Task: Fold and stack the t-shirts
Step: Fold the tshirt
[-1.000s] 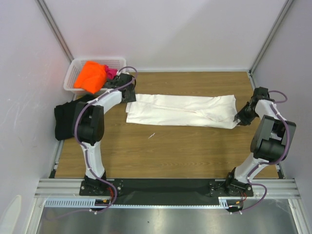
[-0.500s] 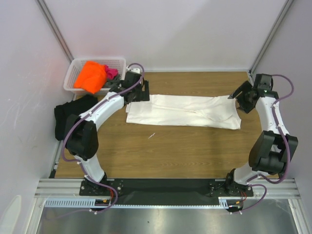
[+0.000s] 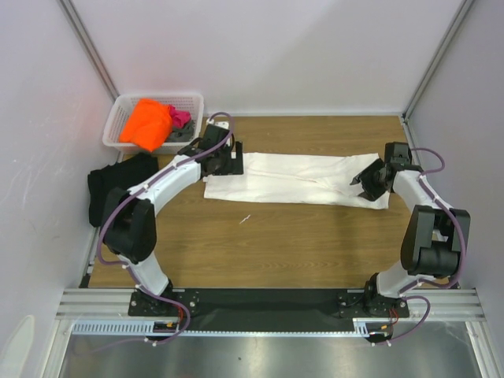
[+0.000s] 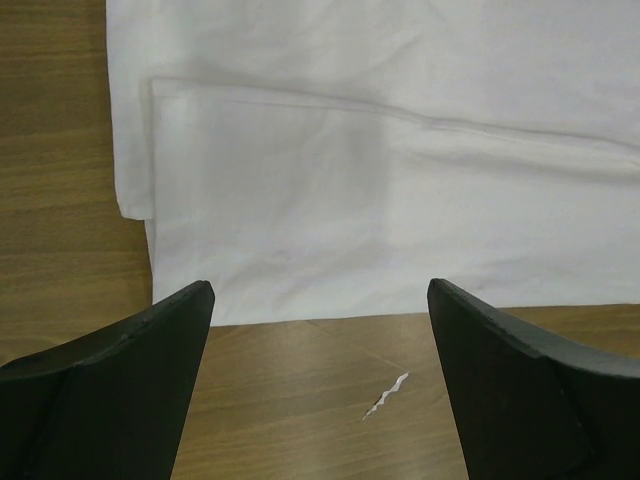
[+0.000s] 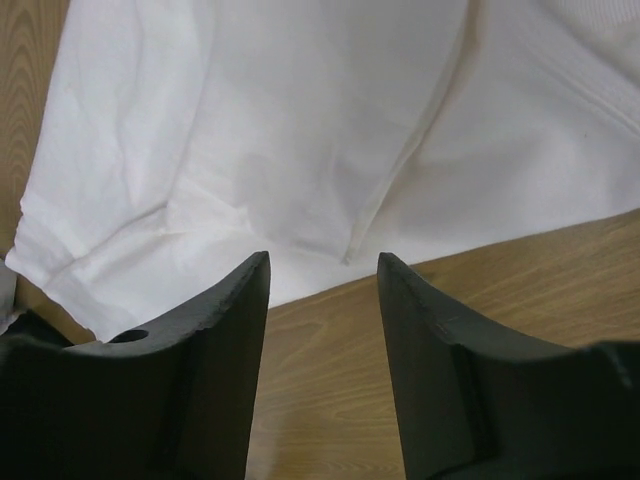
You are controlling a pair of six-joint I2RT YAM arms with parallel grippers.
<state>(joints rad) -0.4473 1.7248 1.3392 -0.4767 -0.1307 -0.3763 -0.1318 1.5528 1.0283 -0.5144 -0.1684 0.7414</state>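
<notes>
In the far left corner of the table (image 3: 315, 244), the white lattice basket (image 3: 161, 96) holds a bunched orange t-shirt (image 3: 147, 124), with a pink t-shirt (image 3: 180, 118) just beside it and a dark grey piece (image 3: 184, 135) at the basket's near right. Outside the basket, a black t-shirt (image 3: 118, 185) lies at the table's left edge. The white t-shirt (image 3: 295, 179), folded into 1 long strip, lies flat across the middle of the table from left to right. The left end effector (image 4: 320, 290) is over the strip's left end, its 2 fingers spread wide, tips at the cloth's near edge. The right end effector (image 5: 323, 258) is over the right end, its fingers parted by a narrower gap. Neither touches the cloth. A small white scrap (image 4: 387, 394) lies on the wood near the left fingers.
</notes>
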